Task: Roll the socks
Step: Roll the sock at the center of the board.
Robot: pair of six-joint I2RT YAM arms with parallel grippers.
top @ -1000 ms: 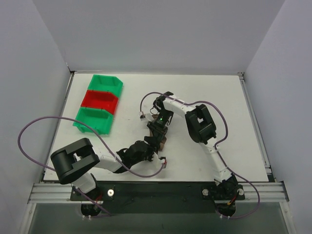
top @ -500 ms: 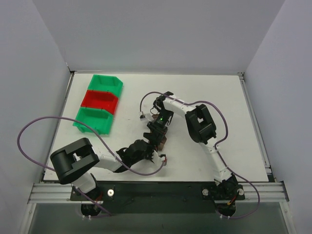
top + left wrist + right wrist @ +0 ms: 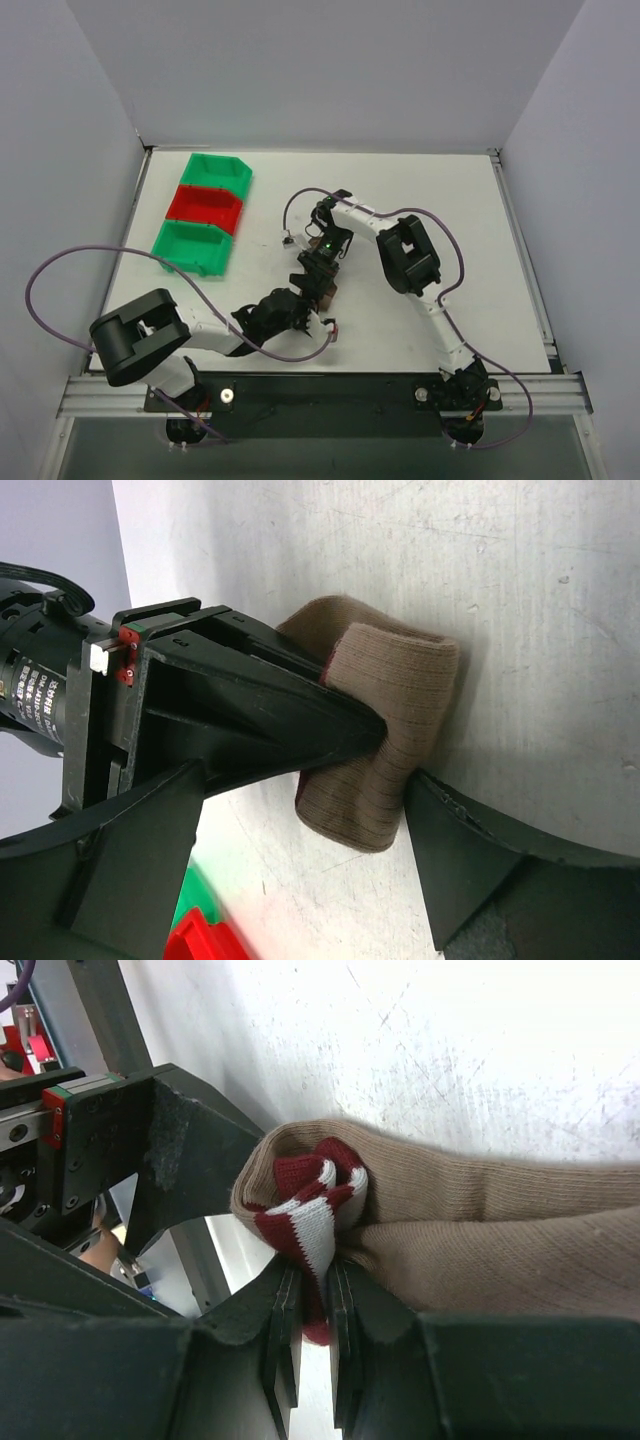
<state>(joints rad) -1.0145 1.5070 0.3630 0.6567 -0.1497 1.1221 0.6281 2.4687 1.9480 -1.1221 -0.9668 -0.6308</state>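
Note:
The socks (image 3: 390, 695) lie as a rolled tan bundle on the white table, small and brown in the top view (image 3: 328, 293). My right gripper (image 3: 315, 1305) is shut on the maroon, white-striped cuff (image 3: 310, 1210) that sticks out of the roll's end. In the left wrist view its black fingers (image 3: 300, 715) reach onto the roll from the left. My left gripper (image 3: 305, 780) is open, with its fingers on either side of the roll's near end; the right finger (image 3: 470, 850) is close beside it. In the top view both grippers meet mid-table, left (image 3: 298, 303) and right (image 3: 322, 278).
A green bin (image 3: 218, 172), a red bin (image 3: 205, 205) and another green bin (image 3: 190, 246) stand in a row at the back left of the table (image 3: 450, 200). Purple cables (image 3: 60, 262) loop off both arms.
My left gripper has opened off the roll and its arm has drawn back a little toward the near left. The right gripper keeps its pinch on the cuff.

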